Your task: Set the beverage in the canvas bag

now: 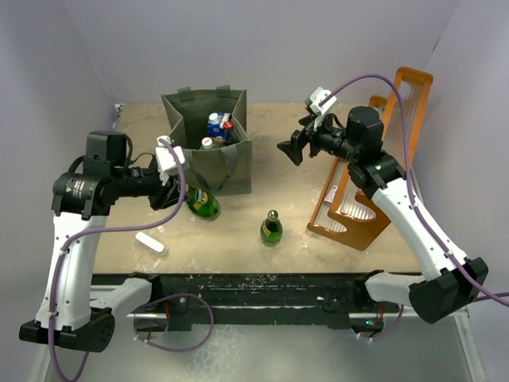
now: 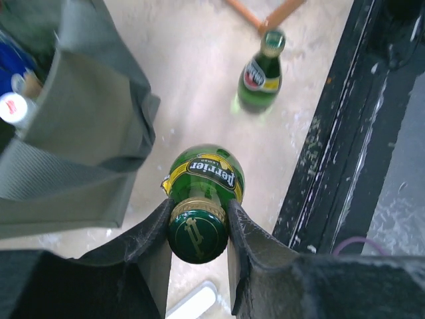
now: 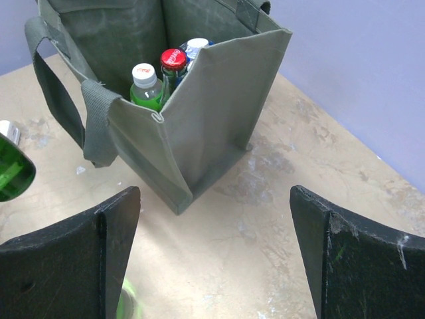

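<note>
The left gripper (image 1: 173, 189) is clamping narrowly around the neck of a green glass bottle (image 1: 203, 204) with a green-and-yellow Perrier label, its two dark fingers (image 2: 149, 242) pressing in just under the green metal cap on either side. The green glass bottle is tilting, base pointing away from the left gripper, and is held just beside the near left corner of the dark olive-green canvas bag (image 1: 232, 165), outside it. Its base is clear of the table.

The dark olive-green canvas bag is standing upright with its mouth open toward the back of the pale, scuffed wooden table (image 1: 302, 195), one loop handle drooping down its side. Several drinks are already standing inside it: a white-capped bottle with green contents (image 3: 145, 83), a red-capped bottle (image 3: 173, 61) and a blue-labelled container (image 1: 216, 126).

The right gripper (image 1: 291, 150) is hanging in the air to the right of the bag with its fingers spread wide apart and nothing between them, pointing toward the bag's right wall.

A second small green glass bottle (image 1: 271, 228) is standing upright near the table's front edge, apart from the bag. An orange wooden rack (image 1: 374, 187) is standing on the right side, and a small white oblong object (image 1: 149, 243) is lying near the left front edge
</note>
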Tool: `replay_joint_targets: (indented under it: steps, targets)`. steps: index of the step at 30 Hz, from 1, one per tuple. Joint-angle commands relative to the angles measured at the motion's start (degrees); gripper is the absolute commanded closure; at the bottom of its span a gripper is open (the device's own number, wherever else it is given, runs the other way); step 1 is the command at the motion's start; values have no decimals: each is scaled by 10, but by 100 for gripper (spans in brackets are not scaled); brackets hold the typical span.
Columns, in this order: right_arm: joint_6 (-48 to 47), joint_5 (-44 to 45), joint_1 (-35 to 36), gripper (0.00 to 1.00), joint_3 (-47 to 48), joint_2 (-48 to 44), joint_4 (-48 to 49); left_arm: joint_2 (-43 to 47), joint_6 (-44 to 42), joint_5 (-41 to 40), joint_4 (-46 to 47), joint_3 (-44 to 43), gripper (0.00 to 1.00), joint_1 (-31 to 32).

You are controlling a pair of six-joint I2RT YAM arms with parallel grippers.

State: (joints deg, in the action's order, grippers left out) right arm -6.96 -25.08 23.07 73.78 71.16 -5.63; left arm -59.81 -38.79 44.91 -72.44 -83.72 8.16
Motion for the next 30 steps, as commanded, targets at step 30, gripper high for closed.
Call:
replay_joint_targets:
  steps: [30]
  targets:
    - [16,-32,-45,5,-11,-28,45,-157,415,-148,542,-285,100,2]
